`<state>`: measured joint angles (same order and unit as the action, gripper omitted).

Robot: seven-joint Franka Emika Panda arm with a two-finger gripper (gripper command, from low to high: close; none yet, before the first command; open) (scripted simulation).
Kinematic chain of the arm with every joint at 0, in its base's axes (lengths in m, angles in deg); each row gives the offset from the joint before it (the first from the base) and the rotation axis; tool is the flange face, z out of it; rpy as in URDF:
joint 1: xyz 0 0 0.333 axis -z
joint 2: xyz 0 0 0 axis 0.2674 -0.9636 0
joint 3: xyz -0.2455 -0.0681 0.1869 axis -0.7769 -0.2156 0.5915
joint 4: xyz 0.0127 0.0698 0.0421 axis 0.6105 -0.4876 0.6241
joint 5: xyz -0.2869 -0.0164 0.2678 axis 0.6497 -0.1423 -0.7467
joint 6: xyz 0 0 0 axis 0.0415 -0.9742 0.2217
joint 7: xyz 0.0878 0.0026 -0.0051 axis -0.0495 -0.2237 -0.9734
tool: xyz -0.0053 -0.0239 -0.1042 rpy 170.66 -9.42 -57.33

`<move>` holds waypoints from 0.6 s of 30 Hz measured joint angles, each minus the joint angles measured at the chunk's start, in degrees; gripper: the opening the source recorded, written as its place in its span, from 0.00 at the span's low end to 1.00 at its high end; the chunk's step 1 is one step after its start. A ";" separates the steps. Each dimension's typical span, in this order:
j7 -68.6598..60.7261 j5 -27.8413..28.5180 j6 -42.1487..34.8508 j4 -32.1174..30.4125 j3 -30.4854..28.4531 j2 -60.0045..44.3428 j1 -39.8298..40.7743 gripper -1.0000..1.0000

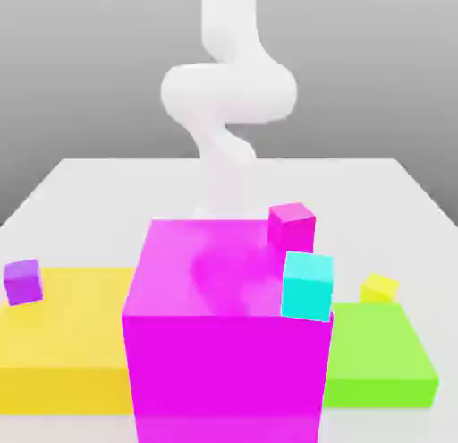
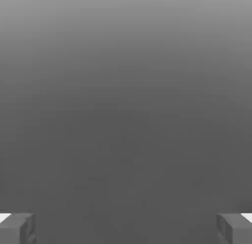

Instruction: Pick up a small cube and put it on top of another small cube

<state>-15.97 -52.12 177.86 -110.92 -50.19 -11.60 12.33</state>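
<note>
Soft, even light leaves the white arm [image 1: 228,92] blurred and overbright. A faint shadow mottles the big magenta block's [image 1: 224,343] top. The hand view is dim and gray.

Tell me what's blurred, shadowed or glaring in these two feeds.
Exterior view: arm is a soft white blur, with a hazy darker patch on the big magenta block; the cubes are sharp. Hand view: flat grey gradient, darker lower down, open gripper between fingertips in the corners; no glare.

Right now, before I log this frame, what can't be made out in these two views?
- Exterior view: the big magenta block hides the arm's lower end and the table behind it.
- Exterior view: the small yellow cube is partly hidden behind the green slab.
- Hand view: the open gripper shows just fingertips at the edge, over featureless grey.
</note>
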 joint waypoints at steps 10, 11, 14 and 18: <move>-5.95 -6.46 10.58 -11.27 5.18 -14.88 -12.17 0.50; -6.41 -6.94 11.63 -12.38 5.88 -16.33 -13.35 0.50; -7.65 -8.16 14.77 -15.70 8.29 -20.67 -16.65 0.50; -8.66 -8.95 19.05 -20.15 11.90 -26.46 -20.68 0.50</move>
<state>-24.63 -61.08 196.91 -131.07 -38.29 -38.05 -8.35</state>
